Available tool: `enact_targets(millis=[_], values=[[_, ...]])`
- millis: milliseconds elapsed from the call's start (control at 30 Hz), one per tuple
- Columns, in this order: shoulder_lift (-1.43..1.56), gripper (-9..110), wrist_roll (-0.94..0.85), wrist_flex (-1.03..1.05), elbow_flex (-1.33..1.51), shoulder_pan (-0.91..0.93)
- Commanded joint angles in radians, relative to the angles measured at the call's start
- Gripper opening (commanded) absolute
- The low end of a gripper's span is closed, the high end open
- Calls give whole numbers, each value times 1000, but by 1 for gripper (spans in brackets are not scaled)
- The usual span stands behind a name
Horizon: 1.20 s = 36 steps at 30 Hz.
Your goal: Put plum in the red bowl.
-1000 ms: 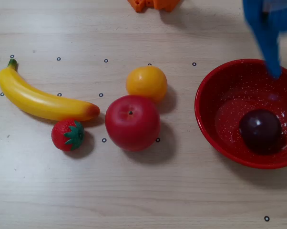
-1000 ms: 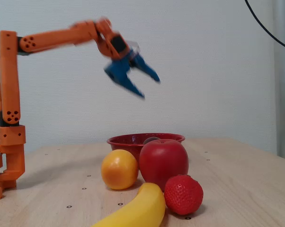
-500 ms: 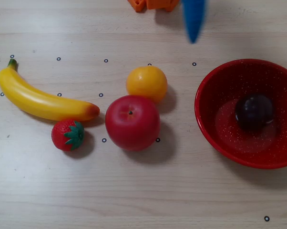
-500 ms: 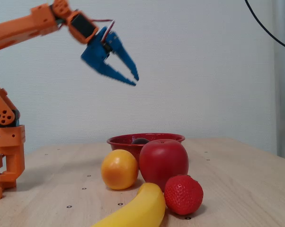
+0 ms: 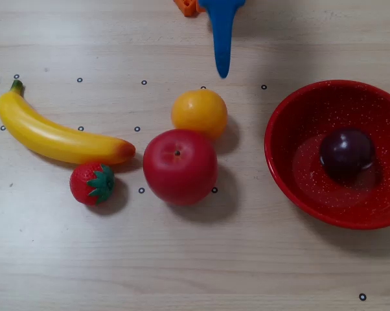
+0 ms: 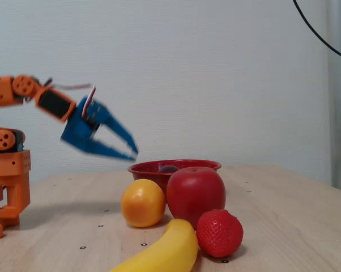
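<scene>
The dark purple plum [image 5: 347,152] lies inside the red speckled bowl [image 5: 292,175] at the right of the overhead view. In the fixed view only its top [image 6: 169,168] shows over the bowl's rim [image 6: 207,165]. My blue gripper [image 6: 131,146] hangs in the air to the left of the bowl, blurred, with its two fingers apart and nothing between them. In the overhead view only one blue finger [image 5: 222,39] shows at the top edge, well away from the bowl.
A red apple [image 5: 180,166], an orange [image 5: 199,113], a strawberry [image 5: 92,183] and a banana [image 5: 52,136] lie on the wooden table left of the bowl. The orange arm base [image 6: 6,170] stands at the left in the fixed view.
</scene>
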Motion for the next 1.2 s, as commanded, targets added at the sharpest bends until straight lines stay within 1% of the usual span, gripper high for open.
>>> enact_targets(millis=[0,267,467,667,1167], values=[[91,0,6,-58,28,-25],[265,0,38,-130,290,-48],[298,0,37,37,295,-25],[298,0,101,196,295,-28],[298,0,86,202,295,-15]])
